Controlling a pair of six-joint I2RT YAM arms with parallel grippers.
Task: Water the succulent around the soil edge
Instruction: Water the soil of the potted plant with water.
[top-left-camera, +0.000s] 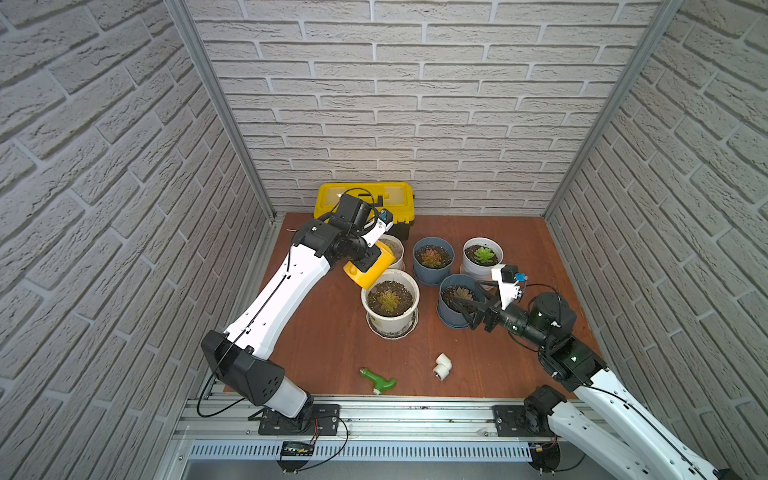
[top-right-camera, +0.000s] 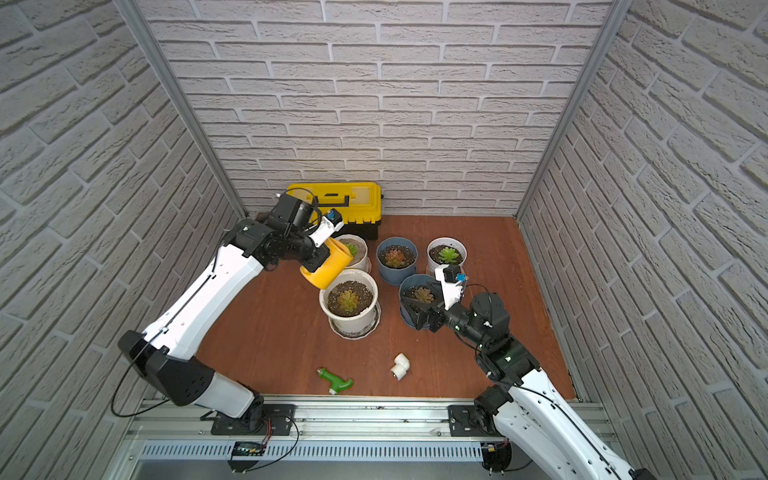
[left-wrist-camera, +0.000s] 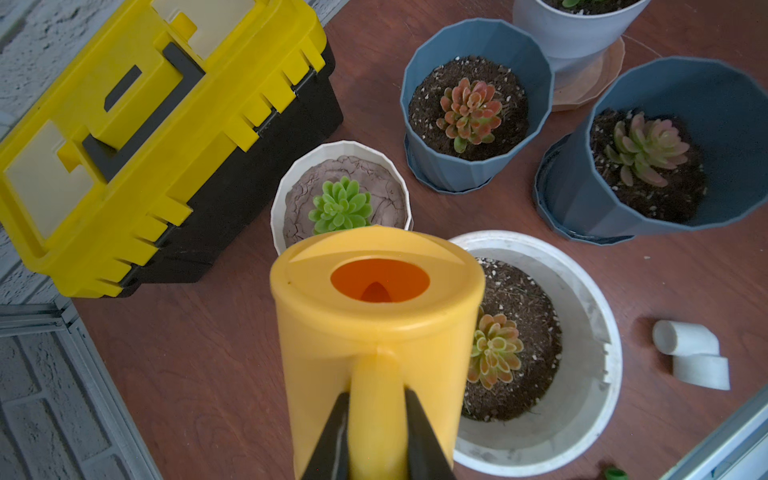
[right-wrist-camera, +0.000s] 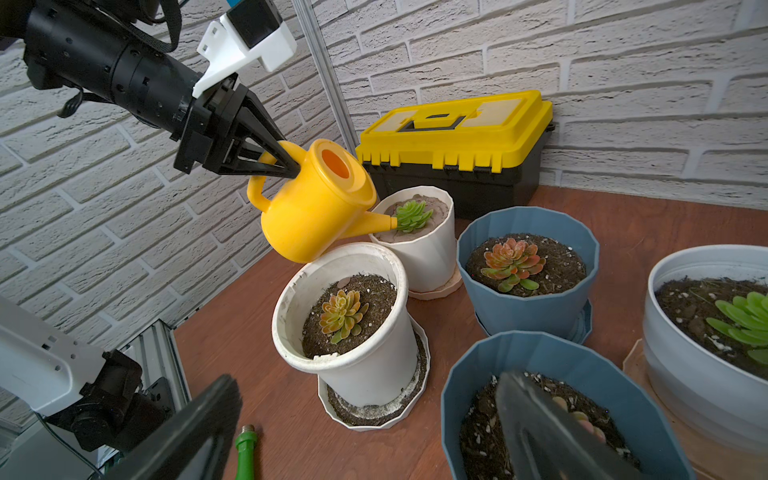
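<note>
yellow plastic watering can (right-wrist-camera: 316, 208) hangs tilted on the left, its handle pinched tight in the left gripper (right-wrist-camera: 291, 160). we see its spout reach over the rim of the small white pot (right-wrist-camera: 432, 257) at the back, tip just beside the green succulent (right-wrist-camera: 411, 216) on cracked soil. the can's body sits close over the larger white pot (right-wrist-camera: 365, 365). further right, the right gripper (top-left-camera: 464, 296) stands wide and holds nothing, one finger outside the near blue pot (right-wrist-camera: 498, 353), the other above its soil.
</note>
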